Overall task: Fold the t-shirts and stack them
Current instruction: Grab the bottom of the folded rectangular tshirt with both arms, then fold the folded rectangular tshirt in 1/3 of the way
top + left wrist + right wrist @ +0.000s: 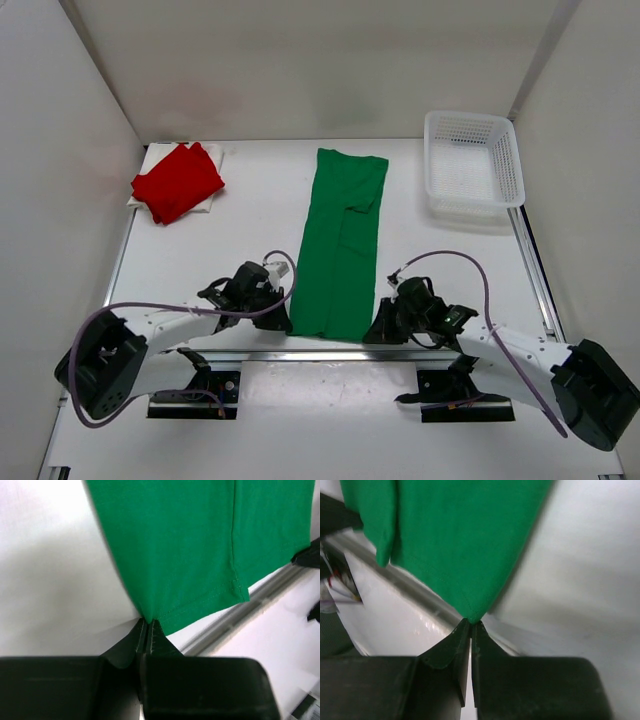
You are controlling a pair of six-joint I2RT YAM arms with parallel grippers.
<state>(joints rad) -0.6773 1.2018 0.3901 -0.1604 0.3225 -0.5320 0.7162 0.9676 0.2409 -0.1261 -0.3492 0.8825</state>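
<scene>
The green t-shirt [342,245] lies in the middle of the table as a long, narrow strip running from far to near. My left gripper [284,322] is shut on its near left corner; the left wrist view shows the fingertips [148,622] pinched on the hem corner of the green cloth [200,545]. My right gripper [379,330] is shut on the near right corner, and the right wrist view shows its tips [471,623] closed on the point of the cloth [460,535]. The red t-shirt [177,181] lies folded at the far left on top of the cream-white t-shirt [214,201].
A white plastic mesh basket [472,165] stands at the far right corner. A metal rail [330,355] runs along the near edge, just in front of the green shirt's hem. White walls close in the table at the left, right and back.
</scene>
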